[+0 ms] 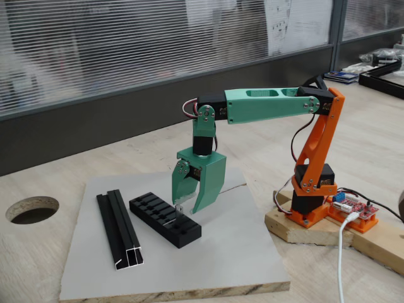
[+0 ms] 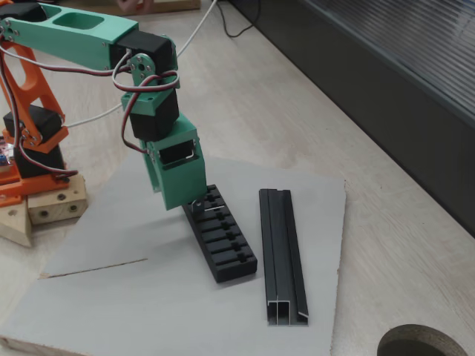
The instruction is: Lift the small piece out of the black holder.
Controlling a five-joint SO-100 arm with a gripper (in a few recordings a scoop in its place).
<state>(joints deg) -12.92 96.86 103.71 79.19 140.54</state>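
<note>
- On the grey board [image 1: 240,252] we saw the black slotted rectangular block [image 1: 165,219] lying beside a longer black channel rail [image 1: 118,230], not touching it.
- Our green two-finger gripper [image 1: 187,202] hung right over one end of the block, fingers pointing down.
- It was part open at the tiny silvery metal tab [image 1: 179,209], just above the slots.
- From the other side, the tab [image 2: 211,208] sat at the fingertips.

wooden tabletop [image 1: 113,158] | round cable hole [image 1: 31,209] | grey board [image 1: 227,246] | dark wall panel [image 1: 95,120] | window blinds [image 1: 126,44]
</note>
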